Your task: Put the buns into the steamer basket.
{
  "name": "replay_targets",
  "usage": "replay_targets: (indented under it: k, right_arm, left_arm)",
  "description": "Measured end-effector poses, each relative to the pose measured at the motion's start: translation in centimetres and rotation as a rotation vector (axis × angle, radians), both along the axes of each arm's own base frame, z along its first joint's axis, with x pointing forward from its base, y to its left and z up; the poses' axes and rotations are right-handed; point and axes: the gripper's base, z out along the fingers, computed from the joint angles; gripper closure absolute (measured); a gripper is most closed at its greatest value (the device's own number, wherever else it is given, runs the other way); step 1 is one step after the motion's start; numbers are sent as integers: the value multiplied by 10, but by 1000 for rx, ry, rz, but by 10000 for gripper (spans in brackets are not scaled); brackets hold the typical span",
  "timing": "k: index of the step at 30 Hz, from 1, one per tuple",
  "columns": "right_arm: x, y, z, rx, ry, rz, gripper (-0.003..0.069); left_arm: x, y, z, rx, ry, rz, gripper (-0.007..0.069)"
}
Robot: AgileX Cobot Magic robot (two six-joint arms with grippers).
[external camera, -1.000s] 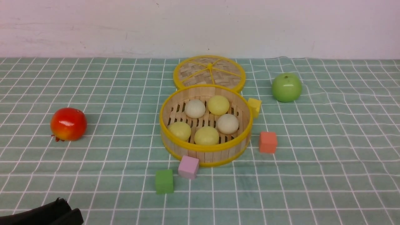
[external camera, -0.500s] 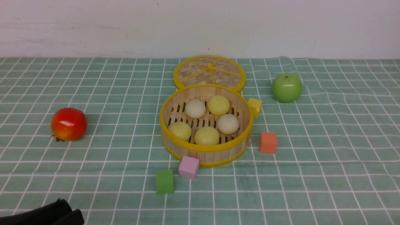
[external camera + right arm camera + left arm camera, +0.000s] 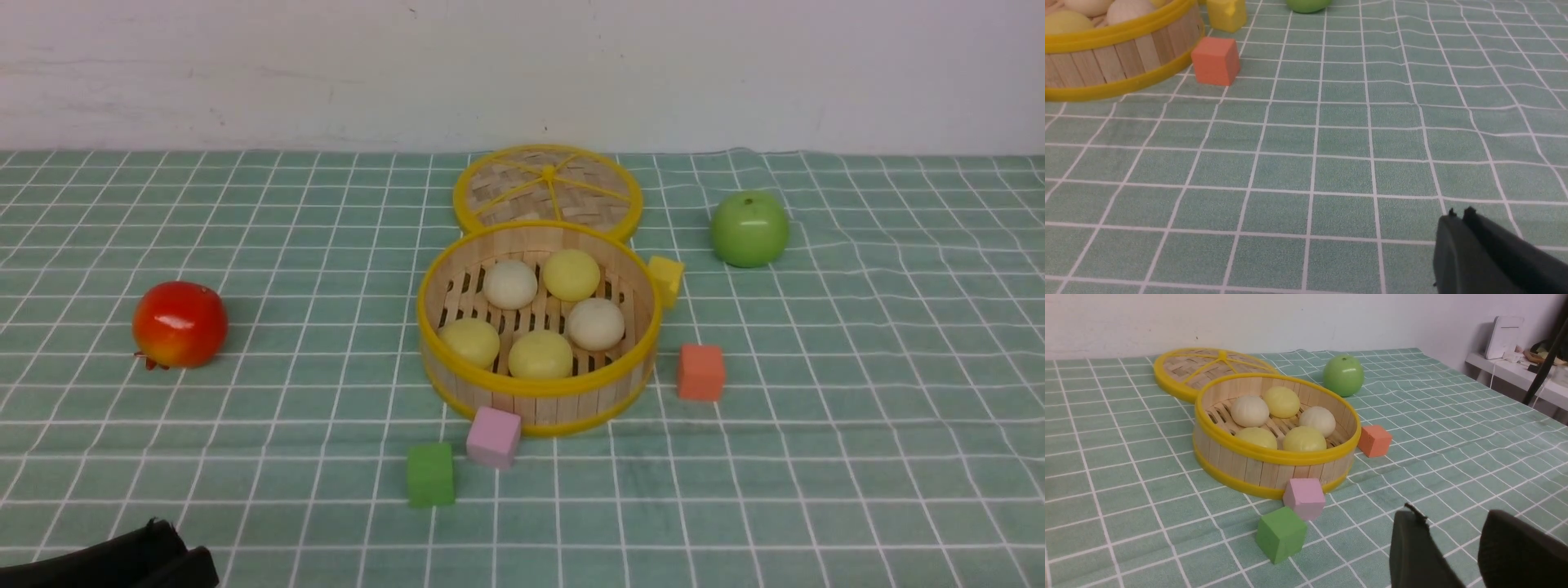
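Left gripper is raised at the near left corner of the counter, its fingers spread apart with bare cloth showing between them, holding nothing and touching nothing; over on the other side the right gripper has its fingers pressed together, empty too, hovering above open checked cloth. Both are well apart from the steamer basket, which stands in the middle of the counter, ahead of the left gripper and off toward the centre from the right one. And there they are, all five buns resting inside on the slatted floor: two cream-white, three pale yellow, smooth and round, sitting in a loose ring, none of them stacked. The basket is upright, bamboo slats for a wall, yellow rims top and bottom. Its woven lid lies flat just behind, touching or nearly touching the far rim. Around the basket, a pink cube is tucked right against the near wall, a green cube just in front of that, an orange cube close by on the right, a yellow cube against the right rim. A green apple sits far right, a red fruit well off to the left
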Motion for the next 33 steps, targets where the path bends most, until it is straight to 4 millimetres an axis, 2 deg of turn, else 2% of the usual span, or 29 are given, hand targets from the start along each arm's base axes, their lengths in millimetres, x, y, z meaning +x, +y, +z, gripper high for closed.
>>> replay_targets:
  k: [11, 15, 18, 21, 23, 27, 28, 29, 33]
  right_arm:
    - [0, 0, 0, -5, 0, 0, 647]
    - [0, 0, 0, -5, 0, 0, 642]
    - [0, 0, 0, -5, 0, 0, 638]
    - [0, 0, 0, 0, 0, 0, 635]
    - [0, 0, 0, 0, 0, 0, 633]
    - [0, 0, 0, -5, 0, 0, 627]
    - [0, 0, 0, -5, 0, 0, 625]
    - [0, 0, 0, -5, 0, 0, 624]
    - [0, 0, 0, -5, -1, 0, 617]
  left_arm:
    - [1, 0, 1, -10, -15, 8, 386]
    - [3, 5, 6, -16, -70, 73, 409]
    - [5, 12, 9, -24, -107, 161, 453]
    - [1, 26, 7, -30, -132, 321, 585]
    - [-2, 32, -2, -21, -116, 391, 638]
    - [-8, 38, -33, -10, -51, 483, 638]
    - [-10, 39, -51, 7, 3, 496, 638]
    - [-10, 39, -59, 23, 57, 496, 638]
    - [-13, 39, -77, 76, 215, 489, 638]
